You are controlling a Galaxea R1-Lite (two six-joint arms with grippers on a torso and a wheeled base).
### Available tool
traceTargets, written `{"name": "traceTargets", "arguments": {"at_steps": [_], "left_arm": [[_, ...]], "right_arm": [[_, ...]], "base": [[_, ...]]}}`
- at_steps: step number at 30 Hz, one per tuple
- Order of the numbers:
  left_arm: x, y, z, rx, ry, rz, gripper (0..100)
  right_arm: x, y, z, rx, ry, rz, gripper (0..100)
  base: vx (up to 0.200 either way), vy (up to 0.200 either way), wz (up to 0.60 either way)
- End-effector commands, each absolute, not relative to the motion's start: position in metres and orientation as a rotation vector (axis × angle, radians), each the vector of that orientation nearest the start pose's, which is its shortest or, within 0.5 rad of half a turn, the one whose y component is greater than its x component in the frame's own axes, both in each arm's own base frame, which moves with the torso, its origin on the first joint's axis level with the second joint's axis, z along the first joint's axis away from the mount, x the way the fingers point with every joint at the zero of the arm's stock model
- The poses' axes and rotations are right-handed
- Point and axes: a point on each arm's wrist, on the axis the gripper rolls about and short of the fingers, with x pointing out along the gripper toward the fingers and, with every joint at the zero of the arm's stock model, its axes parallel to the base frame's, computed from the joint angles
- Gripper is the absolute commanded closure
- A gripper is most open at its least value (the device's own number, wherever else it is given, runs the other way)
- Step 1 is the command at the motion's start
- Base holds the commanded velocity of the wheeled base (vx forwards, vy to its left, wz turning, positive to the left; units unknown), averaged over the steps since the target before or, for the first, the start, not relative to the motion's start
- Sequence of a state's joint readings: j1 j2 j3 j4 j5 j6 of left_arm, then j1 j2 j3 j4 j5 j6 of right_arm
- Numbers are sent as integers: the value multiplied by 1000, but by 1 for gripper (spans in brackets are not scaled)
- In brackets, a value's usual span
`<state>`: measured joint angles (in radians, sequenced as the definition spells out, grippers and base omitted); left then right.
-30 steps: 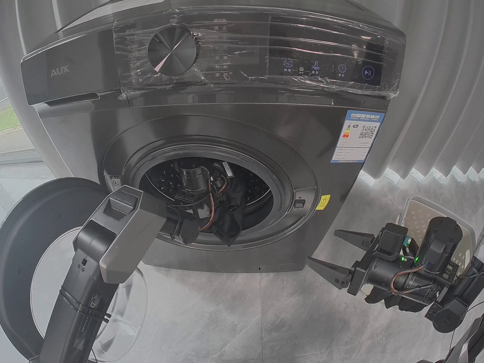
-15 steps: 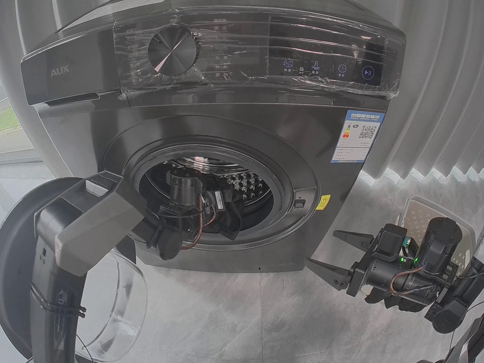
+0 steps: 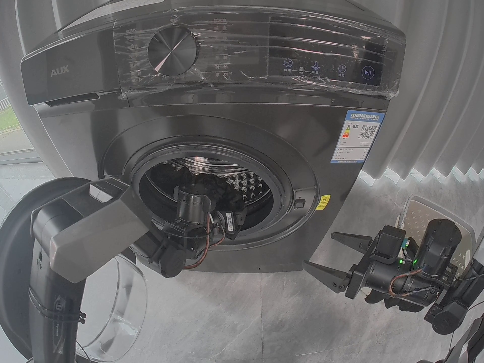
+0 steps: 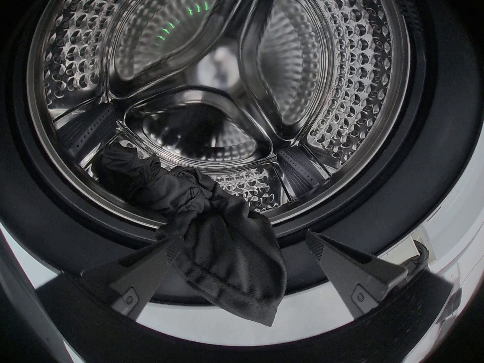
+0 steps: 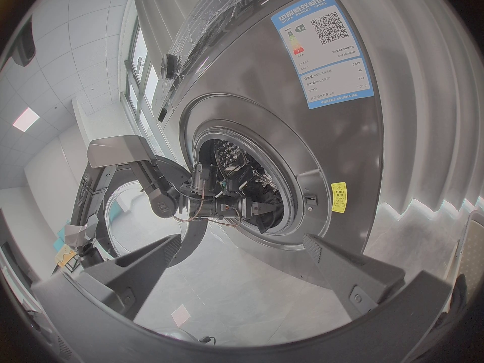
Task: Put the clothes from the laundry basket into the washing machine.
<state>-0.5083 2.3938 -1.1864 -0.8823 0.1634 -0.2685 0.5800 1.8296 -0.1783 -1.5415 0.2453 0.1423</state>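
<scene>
Grey front-loading washing machine (image 3: 217, 112), door (image 3: 17, 238) swung fully open. Crumpled black garment (image 4: 222, 248) draped over the front lip of the drum (image 4: 348, 76), one end hanging outside. White laundry basket (image 3: 421, 213) stands near the machine.

The floor (image 3: 262, 318) is grey, marbled tile with a glossy sheen, filling the lower part of the head view. The washing machine (image 3: 212, 112) stands on it, taking up the centre and upper frame. A thin tile joint (image 3: 260, 308) runs from its base toward the bottom edge. At the lower right, the pale laundry basket (image 3: 418, 214) sits on the tiles, just beside the machine's corner.
</scene>
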Motion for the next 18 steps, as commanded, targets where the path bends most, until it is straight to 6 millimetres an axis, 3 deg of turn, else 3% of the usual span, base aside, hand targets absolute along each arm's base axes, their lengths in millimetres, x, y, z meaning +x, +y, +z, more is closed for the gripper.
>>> {"name": "traceTargets", "arguments": {"at_steps": [1,7,8,18], "left_arm": [[399,-220,15,-150,375,-297,0],[405,-223,4,-151,381,-294,0],[409,-224,1,-153,377,-293,100],[415,-224,5,-163,353,-287,100]], "right_arm": [[196,137,98,115,173,821,0],[196,137,98,115,171,824,0],[195,138,99,115,170,827,0],[193,141,100,115,165,841,0]], "base": [[0,0,0],[0,0,0],[0,0,0],[0,0,0]]}}
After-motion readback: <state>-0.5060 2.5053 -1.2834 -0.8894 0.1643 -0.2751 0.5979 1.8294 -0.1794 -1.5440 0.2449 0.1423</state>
